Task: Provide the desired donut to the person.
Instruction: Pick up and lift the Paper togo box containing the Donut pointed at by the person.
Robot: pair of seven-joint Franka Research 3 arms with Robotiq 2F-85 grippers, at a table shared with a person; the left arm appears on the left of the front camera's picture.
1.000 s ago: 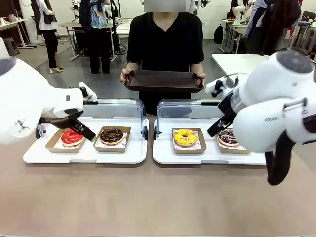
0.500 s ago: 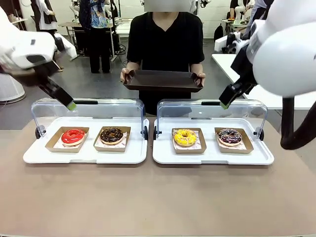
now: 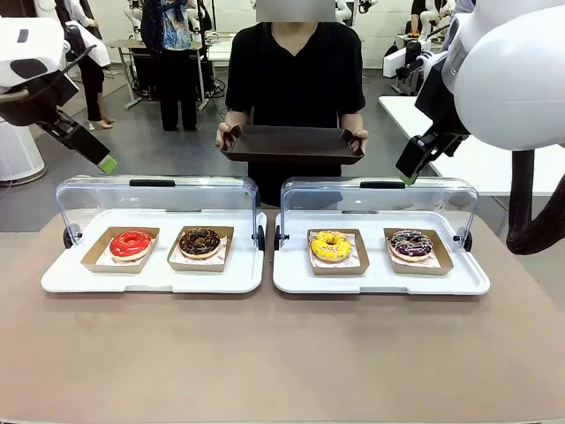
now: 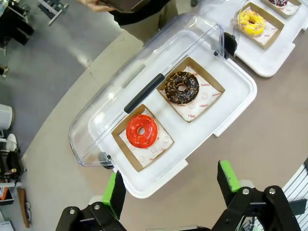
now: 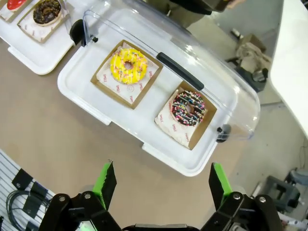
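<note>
The left gripper (image 4: 171,184) and the right gripper (image 5: 161,177) are being held high above the table (image 3: 282,353), jaws spread wide, nothing being gripped. The red donut (image 3: 131,243) and chocolate donut (image 3: 200,240) are being kept on the left white tray (image 3: 150,279), the yellow donut (image 3: 331,245) and sprinkled donut (image 3: 410,244) on the right white tray (image 3: 380,282), clear lids raised. A dark tray (image 3: 291,143) is being held out at the far side by the person (image 3: 296,79).

floor (image 3: 159,146): smooth grey, evenly lit | in front of me: brown table (image 3: 282,353) | right: white table (image 3: 395,113) | far back: desks (image 3: 126,42) on thin legs | left edge: white round unit (image 3: 18,159) standing on floor
</note>
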